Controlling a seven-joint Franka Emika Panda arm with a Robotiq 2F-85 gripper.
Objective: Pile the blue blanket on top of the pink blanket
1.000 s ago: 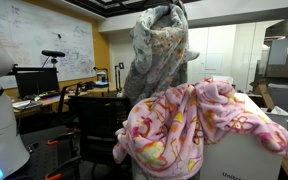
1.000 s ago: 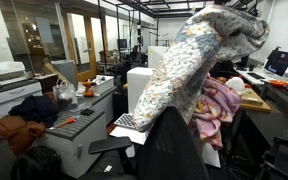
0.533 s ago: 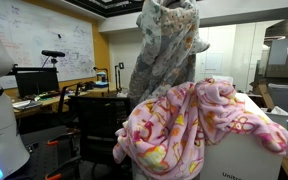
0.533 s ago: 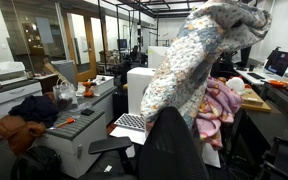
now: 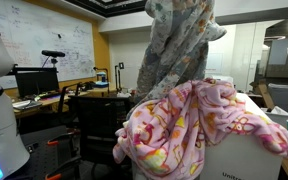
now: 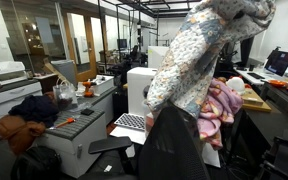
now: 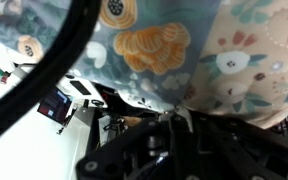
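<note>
Two in play: pale blue floral fleece blanket [image 5: 176,50] hanging high over pink patterned fleece blanket [image 5: 199,125] draped on white box [image 5: 242,162]; fingers buried in cloth, gripping the blue blanket.

blue blanket [image 5: 179,45] top cut off, hand [image 7: 179,128] dark, blurred

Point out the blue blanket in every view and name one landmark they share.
In an exterior view: blue blanket hangs from the top centre, above the pink blanket.
In an exterior view: it drapes from upper right to centre, before the pink blanket.
Wrist view: its floral cloth fills the upper picture, close up.
Shared landmark: the pink blanket, in both exterior views; unclear in the wrist view.
</note>
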